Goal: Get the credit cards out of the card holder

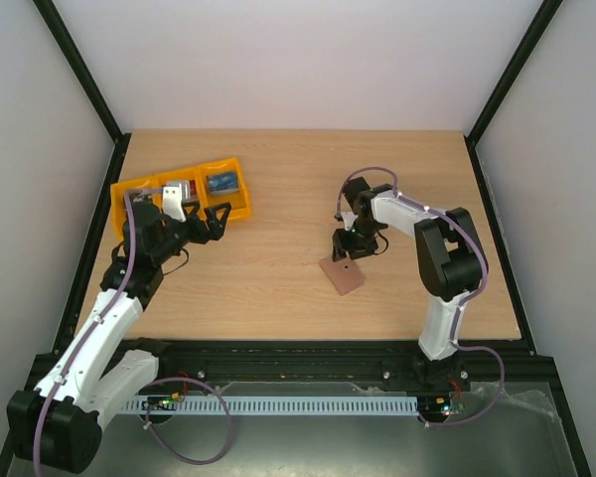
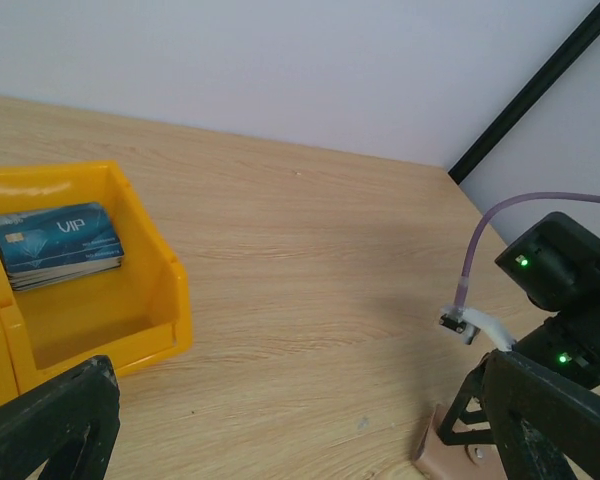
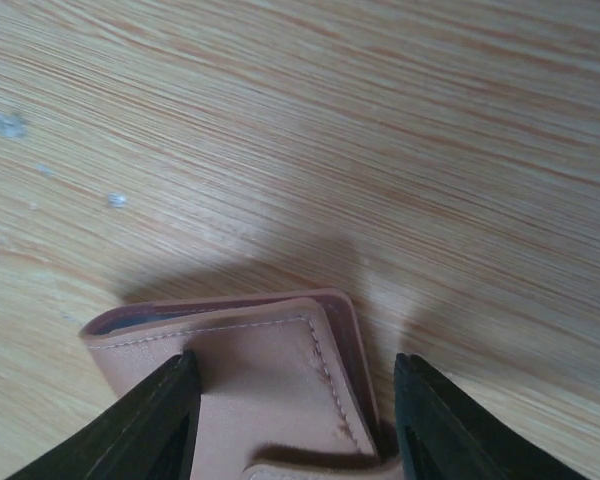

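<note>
The tan card holder [image 1: 342, 275] lies flat on the table right of centre. My right gripper [image 1: 350, 248] is open just above its far end. In the right wrist view the holder [image 3: 260, 385] lies between the fingers [image 3: 150, 420], with one finger over its face and the other beside its edge. My right gripper [image 3: 295, 410] holds nothing. Blue credit cards [image 1: 222, 183] lie stacked in the yellow tray's right compartment, and they also show in the left wrist view [image 2: 58, 243]. My left gripper [image 1: 217, 217] is open and empty beside the tray, as the left wrist view [image 2: 300, 430] also shows.
The yellow three-compartment tray [image 1: 240, 204] stands at the back left, and its middle compartment holds more cards [image 1: 179, 191]. The right arm [image 2: 565, 290] and a corner of the holder [image 2: 442, 455] show in the left wrist view. Black frame posts bound the table.
</note>
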`<state>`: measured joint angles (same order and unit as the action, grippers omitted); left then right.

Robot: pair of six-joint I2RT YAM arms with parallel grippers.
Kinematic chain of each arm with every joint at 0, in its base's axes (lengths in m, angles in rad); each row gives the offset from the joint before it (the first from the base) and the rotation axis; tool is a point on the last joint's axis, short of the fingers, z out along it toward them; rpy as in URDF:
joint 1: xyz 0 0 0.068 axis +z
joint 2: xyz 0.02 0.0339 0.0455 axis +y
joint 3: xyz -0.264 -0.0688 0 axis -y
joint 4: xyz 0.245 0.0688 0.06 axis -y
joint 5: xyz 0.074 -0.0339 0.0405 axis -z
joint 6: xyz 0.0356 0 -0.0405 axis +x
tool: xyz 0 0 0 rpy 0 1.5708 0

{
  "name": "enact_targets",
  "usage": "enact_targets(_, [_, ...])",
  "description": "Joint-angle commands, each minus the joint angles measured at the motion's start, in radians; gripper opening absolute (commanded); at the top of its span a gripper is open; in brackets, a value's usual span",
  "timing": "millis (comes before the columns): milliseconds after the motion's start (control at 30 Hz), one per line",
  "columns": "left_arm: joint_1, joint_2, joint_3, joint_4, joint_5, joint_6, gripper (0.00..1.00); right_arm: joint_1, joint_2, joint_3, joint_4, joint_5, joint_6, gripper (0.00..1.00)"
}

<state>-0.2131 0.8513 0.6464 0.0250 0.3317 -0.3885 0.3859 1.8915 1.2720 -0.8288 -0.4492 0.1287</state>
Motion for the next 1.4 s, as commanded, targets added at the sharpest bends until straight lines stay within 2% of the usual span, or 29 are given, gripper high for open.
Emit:
enact_targets(0, [-0.003,-0.007,0.032,-0.031,-0.007,0.039,1.00,0.002,0.037,-0.014,0.014,0.005,-0.020,0.51])
enact_targets(67, [-0.003,-0.007,0.030,-0.030,-0.007,0.038,0.99,0.002,0.050,-0.007,0.022,0.003,-0.020,0.47])
enact_targets(200, [-0.003,-0.009,0.032,-0.036,-0.011,0.040,0.99,0.003,0.059,-0.011,0.026,-0.005,-0.011,0.29])
enact_targets(333, [-0.003,-0.013,0.046,-0.059,-0.016,0.066,1.00,0.002,0.041,-0.001,0.030,-0.059,0.009,0.03])
enact_targets(500, [-0.003,-0.014,0.050,-0.053,0.020,0.071,0.99,0.002,-0.038,0.045,0.080,-0.218,0.071,0.02])
enact_targets(633, [-0.003,-0.013,0.045,0.001,0.133,0.046,1.00,0.002,-0.159,0.081,0.202,-0.370,0.181,0.02])
enact_targets(767, [-0.004,0.001,0.042,0.107,0.278,-0.002,1.00,0.025,-0.291,0.087,0.453,-0.459,0.331,0.02])
enact_targets(967, [-0.039,0.040,0.053,0.320,0.452,-0.056,1.00,0.125,-0.421,0.052,0.898,-0.477,0.562,0.02])
enact_targets(1133, [-0.069,0.075,0.068,0.388,0.479,-0.098,0.97,0.184,-0.428,0.091,1.033,-0.513,0.604,0.02])
enact_targets(1167, [-0.074,0.074,0.068,0.402,0.481,-0.099,0.93,0.193,-0.428,0.100,1.046,-0.524,0.607,0.02])
enact_targets(1233, [-0.081,0.076,0.068,0.424,0.484,-0.099,0.78,0.205,-0.428,0.110,1.051,-0.535,0.601,0.02])
enact_targets(1367, [-0.094,0.083,0.077,0.440,0.488,-0.100,0.29,0.219,-0.428,0.116,1.058,-0.551,0.592,0.02])
